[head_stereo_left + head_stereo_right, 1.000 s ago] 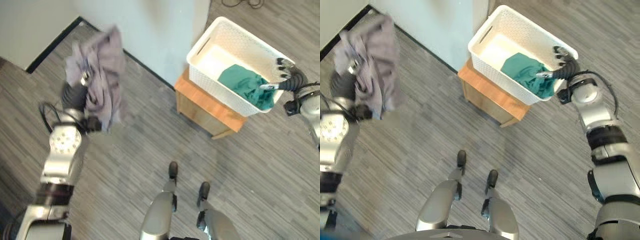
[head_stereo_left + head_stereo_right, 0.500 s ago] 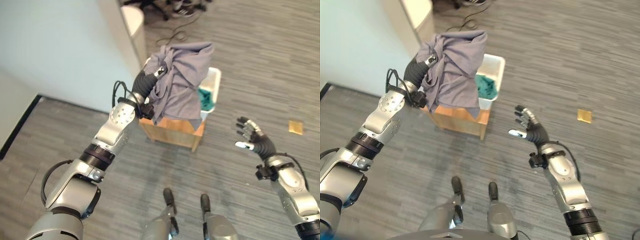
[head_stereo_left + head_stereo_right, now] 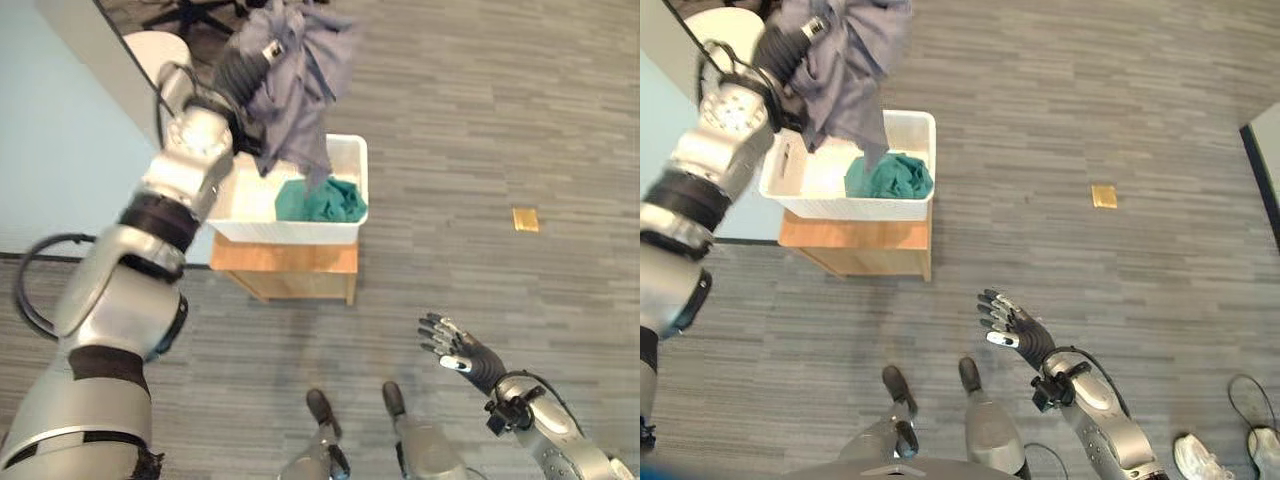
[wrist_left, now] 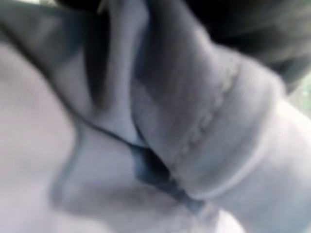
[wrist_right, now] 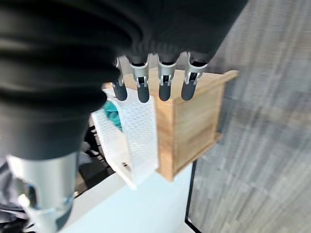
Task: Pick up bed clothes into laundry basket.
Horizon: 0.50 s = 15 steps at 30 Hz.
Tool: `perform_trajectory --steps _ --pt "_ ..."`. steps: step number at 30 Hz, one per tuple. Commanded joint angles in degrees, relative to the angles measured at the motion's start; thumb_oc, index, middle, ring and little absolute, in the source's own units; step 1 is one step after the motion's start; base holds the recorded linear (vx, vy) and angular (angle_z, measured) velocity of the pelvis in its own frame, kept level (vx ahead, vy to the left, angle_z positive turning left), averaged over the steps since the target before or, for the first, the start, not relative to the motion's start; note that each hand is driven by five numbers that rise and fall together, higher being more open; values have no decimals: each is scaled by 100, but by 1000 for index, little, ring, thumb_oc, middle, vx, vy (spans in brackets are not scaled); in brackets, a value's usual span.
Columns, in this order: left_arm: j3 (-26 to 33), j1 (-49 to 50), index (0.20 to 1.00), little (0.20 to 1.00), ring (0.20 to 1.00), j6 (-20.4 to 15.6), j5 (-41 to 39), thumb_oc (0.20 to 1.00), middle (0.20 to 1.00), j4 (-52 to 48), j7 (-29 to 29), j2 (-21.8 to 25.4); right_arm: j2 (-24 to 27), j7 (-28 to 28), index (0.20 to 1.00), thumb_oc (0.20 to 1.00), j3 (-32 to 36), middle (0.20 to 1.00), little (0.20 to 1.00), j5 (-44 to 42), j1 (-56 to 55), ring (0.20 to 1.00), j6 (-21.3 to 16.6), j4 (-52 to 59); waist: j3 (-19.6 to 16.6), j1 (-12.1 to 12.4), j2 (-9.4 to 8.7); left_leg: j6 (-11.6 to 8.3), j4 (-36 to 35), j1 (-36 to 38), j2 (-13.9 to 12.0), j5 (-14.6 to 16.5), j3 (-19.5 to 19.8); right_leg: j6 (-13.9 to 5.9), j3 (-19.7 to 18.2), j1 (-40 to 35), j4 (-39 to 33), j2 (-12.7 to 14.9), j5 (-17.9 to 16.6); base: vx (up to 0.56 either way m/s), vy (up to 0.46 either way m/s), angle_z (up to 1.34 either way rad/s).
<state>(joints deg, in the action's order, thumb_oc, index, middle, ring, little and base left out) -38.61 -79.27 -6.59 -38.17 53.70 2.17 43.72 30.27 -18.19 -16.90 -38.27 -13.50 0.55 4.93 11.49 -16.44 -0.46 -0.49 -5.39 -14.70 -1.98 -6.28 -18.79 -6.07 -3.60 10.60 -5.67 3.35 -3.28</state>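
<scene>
My left hand (image 3: 243,68) is raised over the white laundry basket (image 3: 340,232) and is shut on a grey garment (image 3: 300,95). The cloth drapes down, its lowest tip hanging inside the basket just above a teal garment (image 3: 322,200) that lies there. Up close, the left wrist view has grey cloth folds (image 4: 194,145) across it. The basket stands on a low wooden stand (image 3: 285,272) against a pale wall. My right hand (image 3: 1015,325) hovers open and empty over the floor, well to the right of the basket. The basket (image 5: 141,131) and stand (image 5: 194,116) appear past its straight fingers (image 5: 165,82).
The grey wood-look floor (image 3: 500,130) stretches to the right of the stand. A small tan tile (image 3: 525,219) lies on it. A person's white shoes (image 3: 1255,450) are at the lower right. A dark wall edge (image 3: 1262,170) runs along the far right.
The whole picture has shifted, so the camera moved. My left hand has carried the grey garment over the basket, its tip now hanging inside. My right hand has moved, still open.
</scene>
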Motion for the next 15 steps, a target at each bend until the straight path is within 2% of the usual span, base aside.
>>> perform_trajectory --steps 1,5,9,14,15 --pt "-175 -1478 200 200 200 -428 373 200 200 525 167 531 87 -171 1000 1000 226 1000 1000 -134 224 1000 -100 1 330 130 -33 -413 39 523 1 370 38 -653 261 173 67 212 -398 -31 49 -19" --pt "-294 -1863 200 200 200 -469 767 200 200 820 383 961 12 -96 1000 1000 268 1000 1000 36 81 1000 -203 -62 664 67 -161 -426 39 92 -31 297 -131 -687 183 642 67 187 -568 -22 26 -23" --pt "-98 -1773 200 200 200 -471 740 200 200 931 539 981 -58 109 1000 1000 307 1000 1000 133 96 1000 -438 -141 947 53 -263 -420 39 -372 -16 222 -143 -696 279 1053 67 190 -640 -66 17 -8" --pt "-166 -1706 200 200 200 -473 1037 200 200 1017 658 921 -128 246 1000 1000 403 1000 1000 112 15 1000 -626 -193 1184 11 -388 -404 39 -887 -17 121 -77 -690 352 1468 67 196 -708 -50 -31 3" --pt "-182 -1609 200 200 200 -455 1130 200 200 1069 608 843 -160 270 1000 1000 397 1000 1000 86 -23 1000 -682 -205 1283 2 -429 -434 39 -1043 -29 264 47 -724 361 1605 67 185 -595 12 -11 6"
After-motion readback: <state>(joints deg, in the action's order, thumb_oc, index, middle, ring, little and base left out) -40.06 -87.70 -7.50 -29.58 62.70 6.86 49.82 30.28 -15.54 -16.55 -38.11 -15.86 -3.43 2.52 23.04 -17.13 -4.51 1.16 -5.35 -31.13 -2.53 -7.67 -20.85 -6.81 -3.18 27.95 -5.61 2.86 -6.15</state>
